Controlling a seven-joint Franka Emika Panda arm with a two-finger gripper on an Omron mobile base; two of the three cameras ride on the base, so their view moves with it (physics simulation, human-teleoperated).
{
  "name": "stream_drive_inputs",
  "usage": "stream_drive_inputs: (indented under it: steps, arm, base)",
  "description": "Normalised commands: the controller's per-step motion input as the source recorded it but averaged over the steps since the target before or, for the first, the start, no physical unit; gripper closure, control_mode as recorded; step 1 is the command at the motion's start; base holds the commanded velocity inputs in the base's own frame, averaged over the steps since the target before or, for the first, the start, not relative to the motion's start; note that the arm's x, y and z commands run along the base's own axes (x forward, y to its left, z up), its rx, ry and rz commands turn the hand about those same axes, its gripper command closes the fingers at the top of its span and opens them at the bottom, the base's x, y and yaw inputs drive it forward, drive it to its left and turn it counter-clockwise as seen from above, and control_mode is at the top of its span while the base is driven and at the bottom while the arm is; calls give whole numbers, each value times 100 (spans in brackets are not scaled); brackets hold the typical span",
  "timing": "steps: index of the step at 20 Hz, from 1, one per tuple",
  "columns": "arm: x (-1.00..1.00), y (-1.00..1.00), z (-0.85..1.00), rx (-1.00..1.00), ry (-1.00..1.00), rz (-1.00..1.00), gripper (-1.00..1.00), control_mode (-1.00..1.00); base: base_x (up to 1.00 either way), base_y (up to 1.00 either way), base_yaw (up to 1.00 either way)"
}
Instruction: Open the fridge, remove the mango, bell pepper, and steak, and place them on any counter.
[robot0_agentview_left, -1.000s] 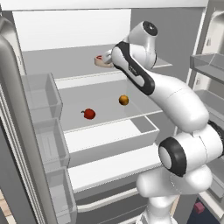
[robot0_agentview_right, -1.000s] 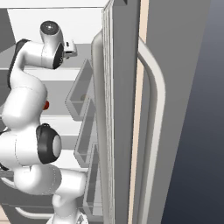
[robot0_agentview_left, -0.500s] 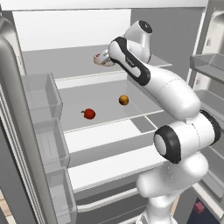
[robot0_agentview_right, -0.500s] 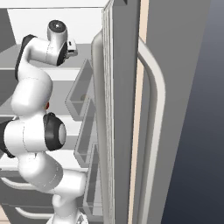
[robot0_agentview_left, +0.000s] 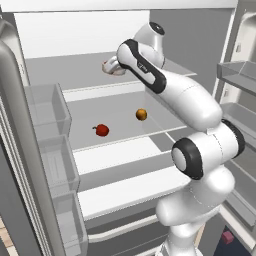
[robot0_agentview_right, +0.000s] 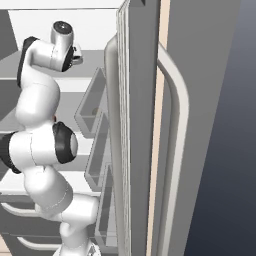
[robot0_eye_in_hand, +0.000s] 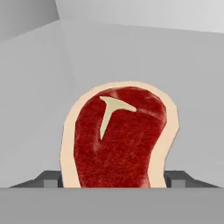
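Pincer (robot0_eye_in_hand: 113, 181) straddles the steak (robot0_eye_in_hand: 119, 138), tips either side; grip unclear. Thick, stiff slab of meat — better pinched across its pale rim.

Steak (robot0_eye_in_hand: 119, 140) on shelf above mango (robot0_agentview_left: 141, 114).

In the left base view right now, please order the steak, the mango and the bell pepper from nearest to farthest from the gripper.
1. steak, upper shelf, at the gripper.
2. mango, shelf below, toward the right.
3. bell pepper, same lower shelf, farther left and forward.
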Motion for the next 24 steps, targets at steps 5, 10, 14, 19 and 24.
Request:
stream_drive_inputs:
  steps: [5,10,14,19,24]
  arm:
    - [-53,15,0,0,-21,0,100,-100]
    - [-100,0,0,0,-27,-5,100,-100]
    - [-100,-2,-11,0,-7,-9,100,-100]
    - [-100,-12,2,9,0,-7,100,-100]
    - [-100,-10,8,11,6,-7,100,-100]
  base:
    - [0,0,0]
    - [0,0,0]
    - [0,0,0]
    - [0,0,0]
    - [0,0,0]
